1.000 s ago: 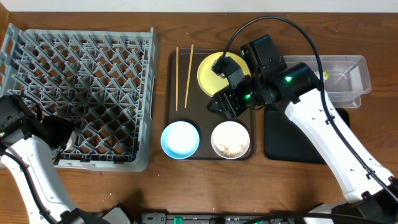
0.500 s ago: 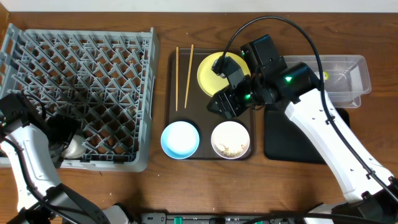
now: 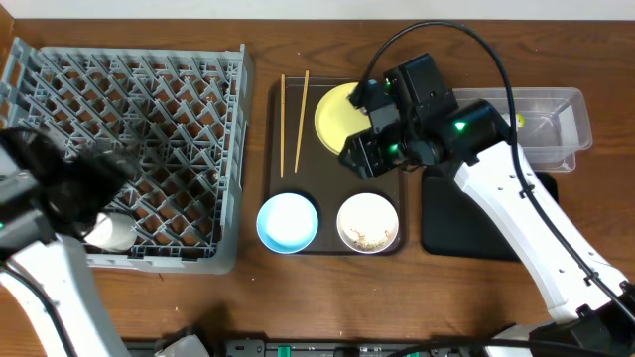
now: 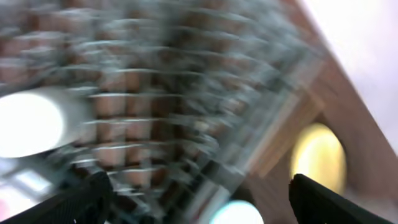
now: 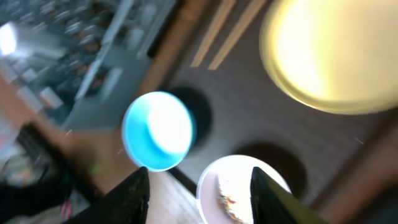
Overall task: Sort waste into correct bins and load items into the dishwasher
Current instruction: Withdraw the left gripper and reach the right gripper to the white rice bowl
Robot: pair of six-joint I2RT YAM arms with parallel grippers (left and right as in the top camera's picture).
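Left arm has swung up over the dish rack (image 3: 129, 59) front-left vs. a sec ago, blurred w/ motion. Right arm has nudged toward the yellow plate (image 3: 337, 114). Left pincer (image 4: 199, 180) is spread wide, empty. Small white cup (image 3: 109, 233) lies in the rack's front-left corner. Right pincer (image 5: 199, 174) is also spread, gripping nothing, over the brown tray (image 3: 313, 164) btwn plate, blue bowl (image 3: 288, 221) & white bowl (image 3: 368, 213) w/ rice bits (image 3: 369, 238). Chopsticks (image 3: 283, 124) lie on the tray, left of the plate.

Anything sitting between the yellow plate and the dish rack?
Yes. The two chopsticks lie on the brown tray, between the yellow plate and the dish rack. Nothing else visible in that gap.
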